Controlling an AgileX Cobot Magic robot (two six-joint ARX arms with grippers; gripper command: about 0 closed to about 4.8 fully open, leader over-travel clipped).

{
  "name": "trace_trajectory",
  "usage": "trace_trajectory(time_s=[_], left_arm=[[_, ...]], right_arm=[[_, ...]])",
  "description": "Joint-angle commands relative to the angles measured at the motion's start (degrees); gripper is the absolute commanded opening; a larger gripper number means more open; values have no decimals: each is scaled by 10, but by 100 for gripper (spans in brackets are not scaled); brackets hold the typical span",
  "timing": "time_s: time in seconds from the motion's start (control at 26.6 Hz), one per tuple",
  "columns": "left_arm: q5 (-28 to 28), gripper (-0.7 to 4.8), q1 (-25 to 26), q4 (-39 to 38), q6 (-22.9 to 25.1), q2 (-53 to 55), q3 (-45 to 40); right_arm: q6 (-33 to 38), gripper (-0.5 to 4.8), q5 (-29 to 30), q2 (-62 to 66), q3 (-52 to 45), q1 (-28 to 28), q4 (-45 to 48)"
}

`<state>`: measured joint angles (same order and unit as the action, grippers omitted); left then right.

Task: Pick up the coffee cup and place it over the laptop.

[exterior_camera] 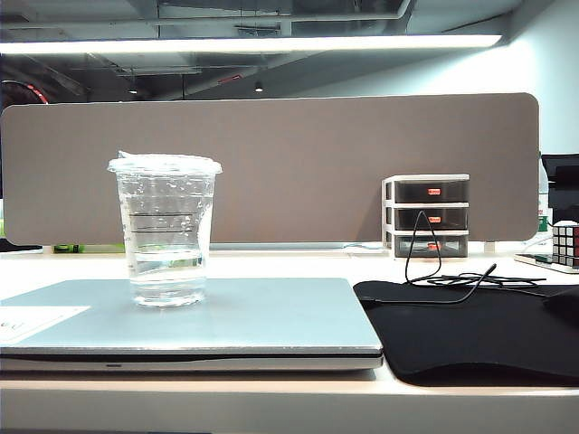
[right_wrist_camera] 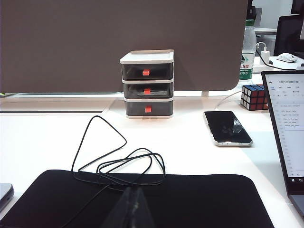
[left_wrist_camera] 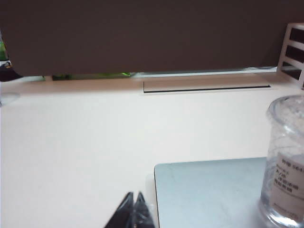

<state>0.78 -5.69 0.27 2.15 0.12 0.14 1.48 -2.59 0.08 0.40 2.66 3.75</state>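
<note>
Standing upright on the closed laptop, the coffee cup shows its printed label only in the left wrist view; left gripper and right gripper are both closed, empty.

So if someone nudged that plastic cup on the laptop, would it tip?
Possibly: the coffee cup is tall and narrows toward its base. The water low inside probably steadies it somewhat. Its base might also slide on the smooth laptop lid.

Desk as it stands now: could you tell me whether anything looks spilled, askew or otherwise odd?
Nothing is spilled: the coffee cup stands upright on the closed laptop, lid on. The one untidy thing is a loose black cable tangled across the table and the black mat. Both hands, left and right, are shut and empty.
</note>
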Motion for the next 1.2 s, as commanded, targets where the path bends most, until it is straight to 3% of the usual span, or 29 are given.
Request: trace_trajectory(time_s=[0.04, 0.3, 1.2], left_arm=[[5, -5, 0, 28, 5, 0, 3], [7, -5, 0, 71, 8, 0, 3], [5, -5, 0, 32, 8, 0, 3]], right_arm=[[-2, -6, -2, -1, -3, 0, 9], [-2, -5, -3, -1, -3, 0, 8], [-2, -5, -3, -1, -3, 0, 8]])
